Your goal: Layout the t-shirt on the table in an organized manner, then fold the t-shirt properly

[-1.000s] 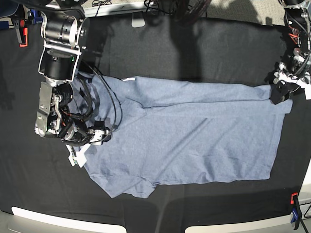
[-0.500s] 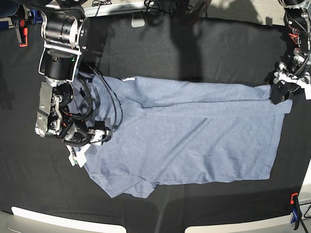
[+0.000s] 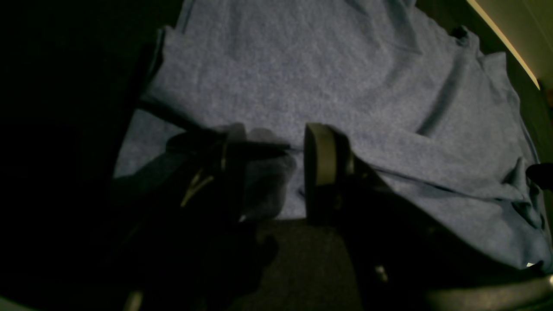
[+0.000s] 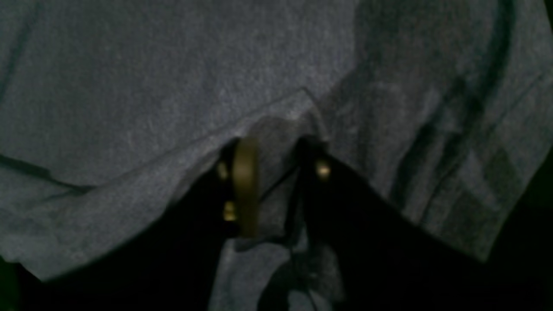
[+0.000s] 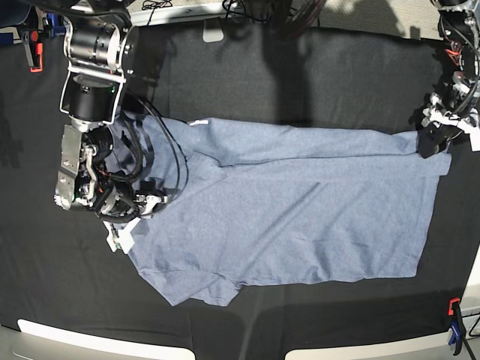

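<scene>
Blue-grey t-shirt (image 5: 300, 210): spread flat on black worktop (image 5: 315, 75)
Left hand (image 3: 276, 172): hem fold between parted fingers
Right hand (image 4: 276, 190): closing on cloth

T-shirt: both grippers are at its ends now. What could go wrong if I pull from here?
1. The right gripper is still closing on only a small bunch of t-shirt between its fingers; that thin bite may slip under tension.
2. The left gripper straddles the hem with a gap between its fingers, so that corner may stay behind.
3. A fold already runs along the far edge; an uneven pull could deepen it.
</scene>
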